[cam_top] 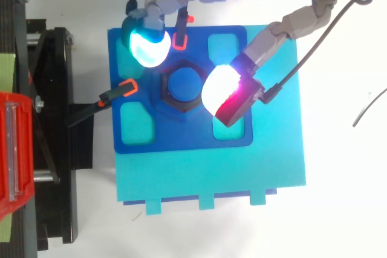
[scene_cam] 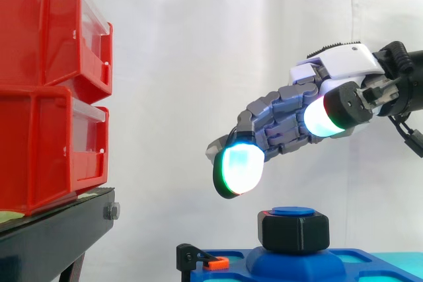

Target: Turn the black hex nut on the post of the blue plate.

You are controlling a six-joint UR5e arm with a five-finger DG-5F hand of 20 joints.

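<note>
The red bins (scene_cam: 46, 90) are standing stacked at the left of the side view on the black stand (scene_cam: 53, 222), well apart from the work. The blue plate (cam_top: 181, 143) is lying flat in the middle of the top view, and along the bottom edge in the side view. The hand (scene_cam: 291, 113) is reaching in from the right of the side view and hovering above the plate with its fingers spread and loosely bent, holding nothing. One glowing pad (scene_cam: 239, 168) is hanging up and to the left of the black hex nut (scene_cam: 294, 230), with clear space between them. From above, another pad (cam_top: 225, 92) is overlapping the nut's right side, while the first one (cam_top: 147, 43) is sitting off its upper left. The nut is sitting at the plate's centre, threaded on the post (scene_cam: 293, 211), whose blue top is showing just above it. The post's long axis is standing upright, pointing at the top of the side view, and the nut is lying level around it, one corner pointing towards the top of the frame from above. By my judgement the turning is not yet underway here: closing on the nut and twisting it are both remaining.
</note>
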